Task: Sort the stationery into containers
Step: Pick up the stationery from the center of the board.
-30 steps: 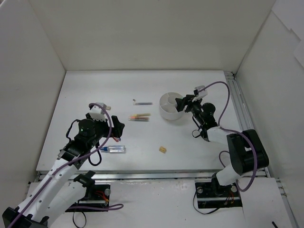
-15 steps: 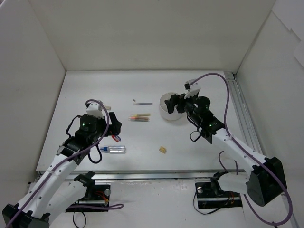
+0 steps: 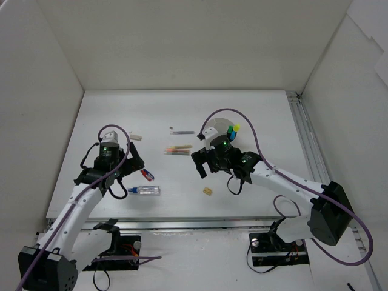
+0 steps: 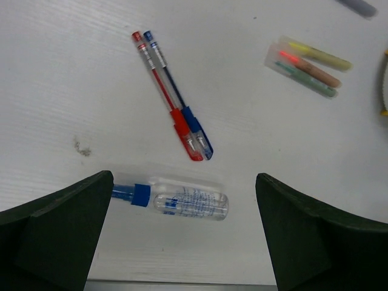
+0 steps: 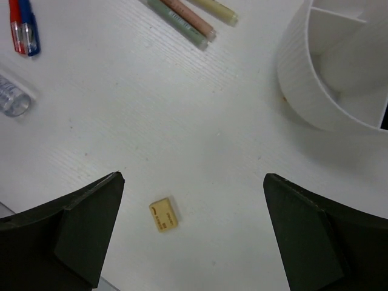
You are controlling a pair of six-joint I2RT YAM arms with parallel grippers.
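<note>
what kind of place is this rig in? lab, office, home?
Probably a lab test cell, not a real office: a white table boxed in by plain white panels, left arm and right arm bolted at its near edge, pens and a white organizer laid out on it.

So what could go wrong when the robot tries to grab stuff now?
1. The eraser below the open right fingers is tiny and flat, so they might shove it instead of pinching it.
2. The red pen and blue pen lie touching, so the left fingers could drag both.
3. The clear bottle is round and may roll away.
</note>
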